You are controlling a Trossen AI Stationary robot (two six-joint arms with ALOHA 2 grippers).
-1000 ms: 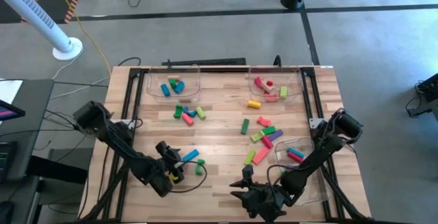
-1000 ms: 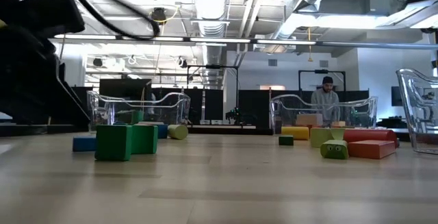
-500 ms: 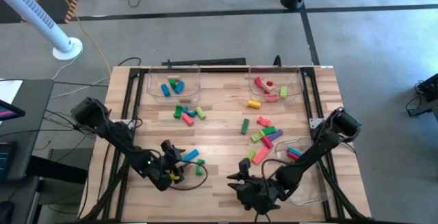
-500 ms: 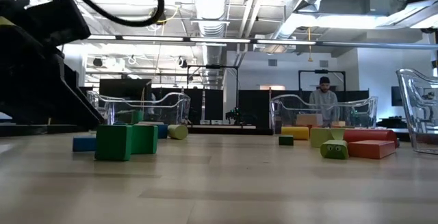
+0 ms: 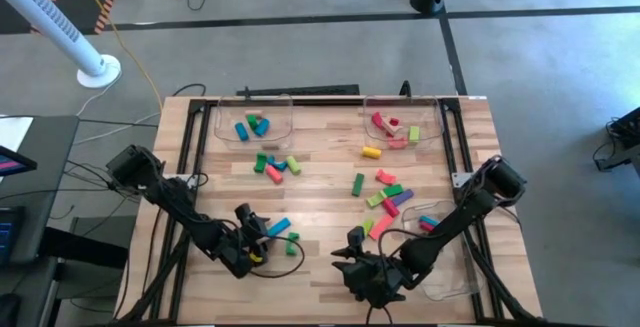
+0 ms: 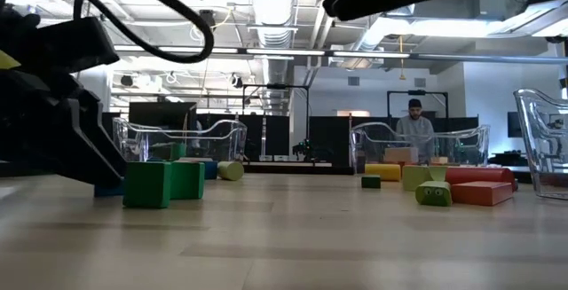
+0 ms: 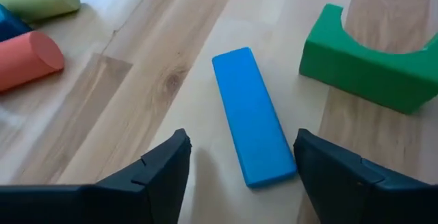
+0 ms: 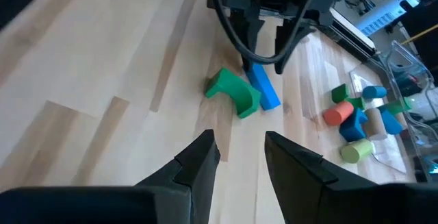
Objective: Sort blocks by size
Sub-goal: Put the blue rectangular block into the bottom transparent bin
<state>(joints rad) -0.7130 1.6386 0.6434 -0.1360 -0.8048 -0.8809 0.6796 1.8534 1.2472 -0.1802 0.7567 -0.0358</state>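
A flat blue bar lies on the table near the front left, with a green arch block beside it. My left gripper is open and tilts down over the bar's near end, one finger on each side, apart from it. In the high view it stands just left of the bar. My right gripper hovers open near the front middle with nothing between its fingers; it looks toward the green block.
Loose blocks lie in clusters mid-table and right of centre, with a yellow cylinder. Clear trays holding blocks stand at far left, far right and near right. A person stands behind the table.
My left gripper has sunk a little toward the blue bar and rolled about its own axis. My right gripper has swung level toward the table's back, nearer the middle. No block has moved.
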